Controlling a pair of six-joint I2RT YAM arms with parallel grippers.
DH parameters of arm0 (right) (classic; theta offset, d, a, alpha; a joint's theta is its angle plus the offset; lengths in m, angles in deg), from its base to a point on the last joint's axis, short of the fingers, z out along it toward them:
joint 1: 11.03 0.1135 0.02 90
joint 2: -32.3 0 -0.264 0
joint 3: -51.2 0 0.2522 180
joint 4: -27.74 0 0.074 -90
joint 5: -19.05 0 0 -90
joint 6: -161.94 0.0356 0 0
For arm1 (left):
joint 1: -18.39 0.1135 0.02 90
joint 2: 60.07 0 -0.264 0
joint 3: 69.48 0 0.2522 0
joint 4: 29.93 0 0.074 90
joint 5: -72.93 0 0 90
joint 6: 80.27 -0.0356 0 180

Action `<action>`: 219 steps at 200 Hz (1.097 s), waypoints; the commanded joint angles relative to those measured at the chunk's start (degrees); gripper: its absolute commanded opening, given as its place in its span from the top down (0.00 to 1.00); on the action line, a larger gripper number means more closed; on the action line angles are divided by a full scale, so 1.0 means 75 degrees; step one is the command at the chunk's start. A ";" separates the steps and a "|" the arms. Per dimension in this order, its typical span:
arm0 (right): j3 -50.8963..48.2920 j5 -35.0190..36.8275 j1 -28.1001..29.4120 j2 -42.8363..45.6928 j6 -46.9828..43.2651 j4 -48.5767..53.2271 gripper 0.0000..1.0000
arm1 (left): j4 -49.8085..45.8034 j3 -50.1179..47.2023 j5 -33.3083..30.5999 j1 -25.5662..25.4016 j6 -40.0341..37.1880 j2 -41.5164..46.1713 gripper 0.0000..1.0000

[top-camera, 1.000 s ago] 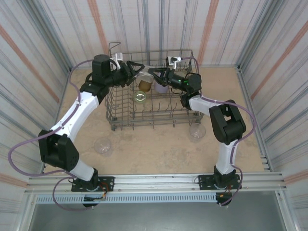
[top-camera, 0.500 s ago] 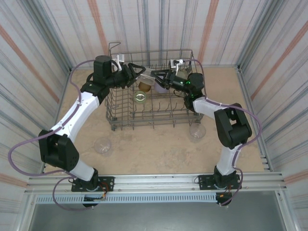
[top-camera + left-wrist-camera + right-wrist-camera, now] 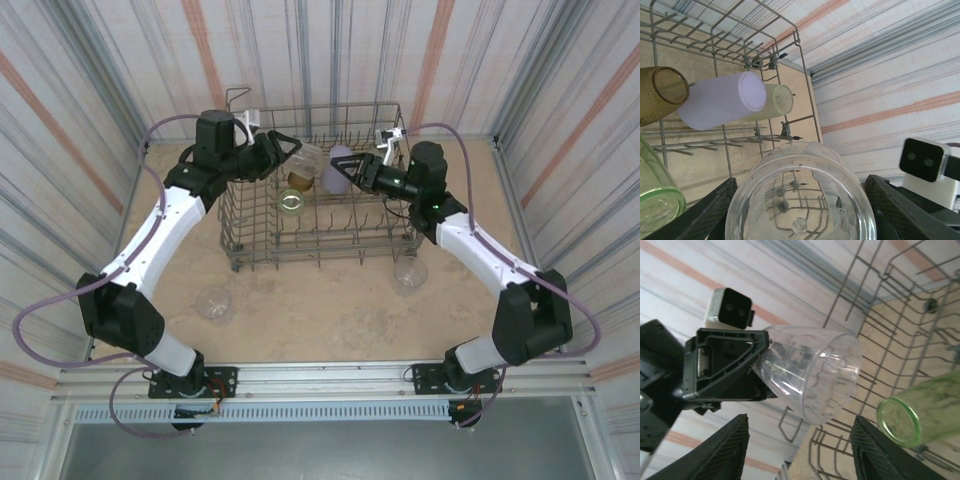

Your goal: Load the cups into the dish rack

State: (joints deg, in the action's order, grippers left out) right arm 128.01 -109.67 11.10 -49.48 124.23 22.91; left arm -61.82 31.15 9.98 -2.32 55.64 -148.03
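My left gripper [image 3: 290, 155] is shut on a clear cup [image 3: 312, 157] and holds it above the back of the dish rack [image 3: 320, 250]. From the left wrist the cup's base [image 3: 800, 200] faces the camera between both fingers. My right gripper [image 3: 360, 172] is open with nothing in it, just right of a lavender cup [image 3: 340, 170] lying in the rack. Beside that one lie an amber cup [image 3: 662, 92] and a yellow-green cup [image 3: 775, 100]. In the right wrist view the held clear cup [image 3: 810, 375] hangs beyond my open right gripper [image 3: 799, 432].
Two more clear cups stand on the table in front of the rack, one at the left [image 3: 213, 302] and one at the right [image 3: 410, 270]. Another green cup [image 3: 291, 201] sits in the rack. Striped walls close in the table on three sides.
The right gripper has opened and drawn back to the right, leaving the clear cup in the left gripper; its elbow swung outward. The left gripper has kept still with the clear cup.
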 commanded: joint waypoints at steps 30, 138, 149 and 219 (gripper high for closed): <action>-0.0138 0.1884 -0.0170 0.1627 -0.2034 0.3680 0.25 | -0.1093 0.1058 -0.1233 -0.0637 -0.1240 -0.0235 1.00; -0.0915 0.3040 -0.0365 0.3919 -0.2771 0.5981 0.01 | -0.2580 0.3451 -0.3107 -0.1948 -0.2786 -0.2276 1.00; -0.0957 0.3174 -0.0361 0.4070 -0.2830 0.6123 0.01 | -0.2631 0.3571 -0.3222 -0.2005 -0.2889 -0.2445 1.00; -0.1403 0.3723 -0.0440 0.4632 -0.3008 0.6311 0.01 | -0.2938 0.4220 -0.3976 -0.2297 -0.3511 -0.3343 1.00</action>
State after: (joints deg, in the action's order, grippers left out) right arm 118.56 -83.77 8.32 -15.84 103.97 68.68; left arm -82.78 60.03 -16.30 -18.38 32.74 -171.68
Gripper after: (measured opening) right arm 0.988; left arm 0.651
